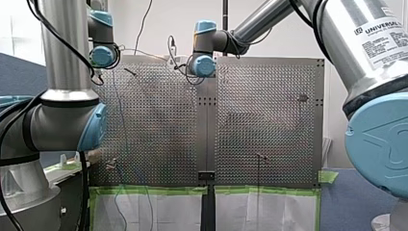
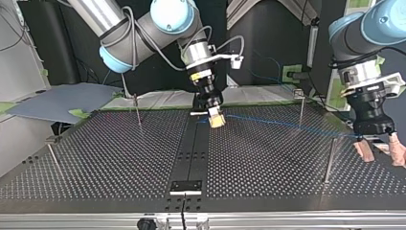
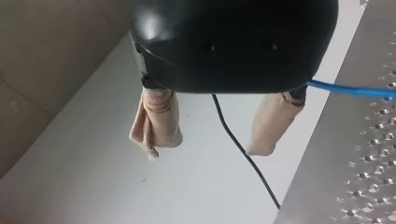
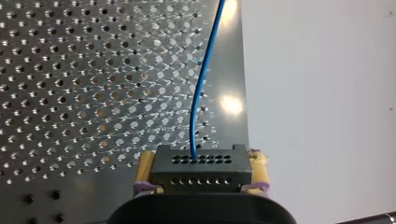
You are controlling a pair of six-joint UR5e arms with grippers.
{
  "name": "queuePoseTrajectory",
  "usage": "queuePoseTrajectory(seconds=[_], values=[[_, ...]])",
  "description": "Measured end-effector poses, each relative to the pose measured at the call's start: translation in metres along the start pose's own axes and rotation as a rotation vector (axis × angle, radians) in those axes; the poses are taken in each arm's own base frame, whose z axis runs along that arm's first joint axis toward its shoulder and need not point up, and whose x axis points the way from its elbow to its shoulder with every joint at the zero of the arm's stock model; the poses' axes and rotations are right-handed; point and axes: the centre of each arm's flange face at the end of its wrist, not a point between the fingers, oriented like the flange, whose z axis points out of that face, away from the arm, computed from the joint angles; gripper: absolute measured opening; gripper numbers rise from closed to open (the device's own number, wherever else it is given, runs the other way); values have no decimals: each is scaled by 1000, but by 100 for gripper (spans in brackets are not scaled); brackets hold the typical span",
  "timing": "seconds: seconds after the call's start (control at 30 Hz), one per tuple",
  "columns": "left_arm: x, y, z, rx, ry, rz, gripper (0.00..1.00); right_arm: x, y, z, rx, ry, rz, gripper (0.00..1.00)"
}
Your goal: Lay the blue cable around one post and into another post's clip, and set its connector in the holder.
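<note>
Right claw point(image 2: 216, 120) clamps the black connector point(image 4: 201, 170), with the yellow pads point(image 4: 145, 163) on its two short sides. It hangs low over the desk point(image 2: 119, 158), near the middle seam. The blue cable point(image 4: 201, 93) leaves the connector's face and runs low across the desk, past a post point(image 2: 300, 108), toward the left claw point(image 3: 208, 147). Left claw stands wide, its beige pads point(image 3: 159, 121) apart with nothing between them. The cable passes just beside one pad, ungripped. A black plate point(image 2: 186, 186) at the desk's near edge in the top view may be the holder; cannot confirm.

Handling, judged:
- **Connector:** a small, rigid, light block with flat sides. The present side grip looks sound and leaves the face free for seating.
- **Cable:** thin, limp and very light, with a jacket that is probably slick. It will not keep a shape, so it needs slight tension round a post.
- **Where to hold:** between the soft pads, a little off the post, and gently. A hard pull could strain the joint at the connector.
</note>
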Motion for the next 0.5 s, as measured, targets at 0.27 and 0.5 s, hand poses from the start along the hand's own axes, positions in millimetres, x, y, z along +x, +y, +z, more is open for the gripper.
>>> queuePoseTrajectory(seconds=[0.27,0.5], values=[[18,11,9,16,37,-27,100,-3,-6,8,15,-4,-3,0],[15,19,20,13,8,-42,100,2,-15,21,27,10,0,0]])
